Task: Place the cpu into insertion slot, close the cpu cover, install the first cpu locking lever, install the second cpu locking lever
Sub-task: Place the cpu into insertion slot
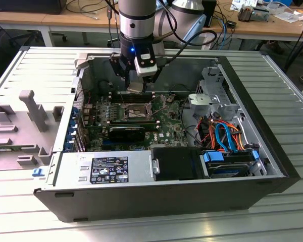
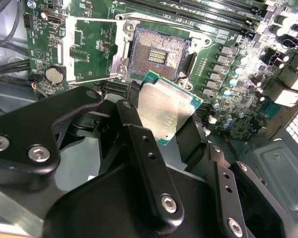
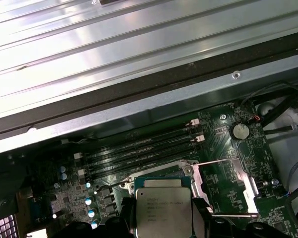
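Note:
My gripper [image 1: 135,86] hangs inside the open computer case, shut on the cpu [image 2: 166,111], a flat square chip with a silver-grey top and a green edge. In both wrist views the chip sits between the black fingers [image 2: 134,129], tilted and held just above the motherboard. The insertion slot [image 2: 156,57] lies bare right beyond the chip, its gold contacts showing. The cpu cover [image 2: 72,49], a silver frame with a window, is flipped open flat beside the slot. A thin wire locking lever stands up at the other end of the slot, away from the cover.
Long black memory slots [image 2: 188,15] run along the far side of the socket. A coin battery [image 2: 54,74] sits near the open cover. The case holds a power supply [image 1: 106,169] and a drive with blue and orange cables [image 1: 227,136]. A grey fixture [image 1: 25,121] lies outside the case.

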`<state>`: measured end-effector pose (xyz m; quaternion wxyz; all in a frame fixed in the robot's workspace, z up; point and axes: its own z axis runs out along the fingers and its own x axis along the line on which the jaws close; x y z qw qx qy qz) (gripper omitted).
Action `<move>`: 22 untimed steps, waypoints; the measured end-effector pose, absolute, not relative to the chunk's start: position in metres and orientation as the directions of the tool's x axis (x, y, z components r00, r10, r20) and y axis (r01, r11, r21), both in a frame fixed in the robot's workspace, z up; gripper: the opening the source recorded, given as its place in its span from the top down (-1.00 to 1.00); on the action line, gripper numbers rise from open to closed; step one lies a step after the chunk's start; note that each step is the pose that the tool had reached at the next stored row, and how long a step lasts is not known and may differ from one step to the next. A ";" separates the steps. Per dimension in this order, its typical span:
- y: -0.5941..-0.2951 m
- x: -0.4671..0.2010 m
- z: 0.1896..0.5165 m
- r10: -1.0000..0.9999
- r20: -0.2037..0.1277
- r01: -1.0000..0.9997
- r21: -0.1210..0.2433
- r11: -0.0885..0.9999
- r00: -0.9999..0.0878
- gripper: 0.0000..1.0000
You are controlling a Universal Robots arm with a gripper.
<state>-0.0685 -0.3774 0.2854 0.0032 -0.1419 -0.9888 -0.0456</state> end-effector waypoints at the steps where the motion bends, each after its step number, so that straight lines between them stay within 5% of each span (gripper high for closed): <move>1: -0.377 -0.069 0.285 0.281 0.019 0.282 0.089 0.955 -0.959 -0.09; 22: -0.377 -0.068 0.285 0.310 0.019 0.310 0.089 0.946 -0.951 -0.09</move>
